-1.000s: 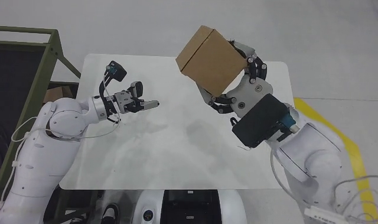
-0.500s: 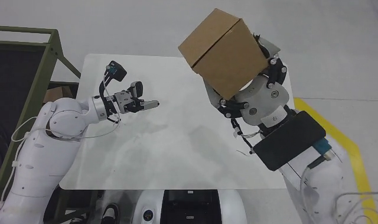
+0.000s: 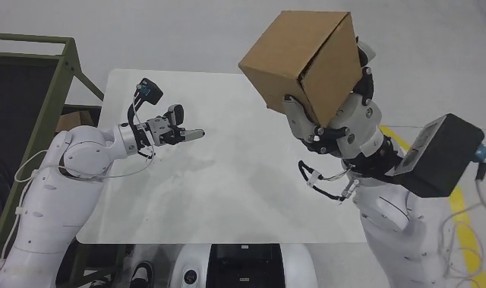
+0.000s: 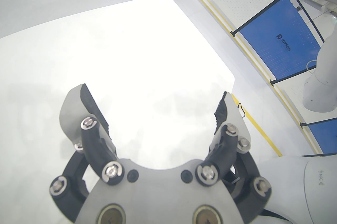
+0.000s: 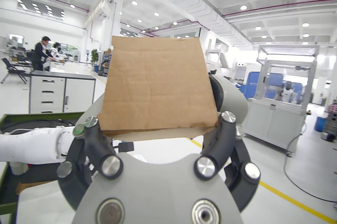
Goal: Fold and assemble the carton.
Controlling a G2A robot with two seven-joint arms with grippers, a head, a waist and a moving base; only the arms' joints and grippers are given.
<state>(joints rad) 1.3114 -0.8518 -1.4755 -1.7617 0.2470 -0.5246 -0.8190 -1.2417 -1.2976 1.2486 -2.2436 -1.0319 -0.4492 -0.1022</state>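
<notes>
A smooth white table with rounded corners (image 3: 228, 189) spreads out in front of the robot; over its left part hovers the left gripper (image 3: 190, 134), grey metal with black ribbed pads (image 4: 90, 104), its two fingers spread wide apart and holding nothing; on the right side, the right gripper (image 3: 330, 106) is closed on a brown corrugated cardboard carton (image 3: 304, 56), one curved grey finger pressed against each side; the carton is a closed, box-shaped form, matte and lightly creased, tilted with one edge towards the camera, a flap seam showing on one face; it hangs in the air above the table's far right part, touching only the gripper; to the far left stands an olive-green metal frame (image 3: 45, 68).
</notes>
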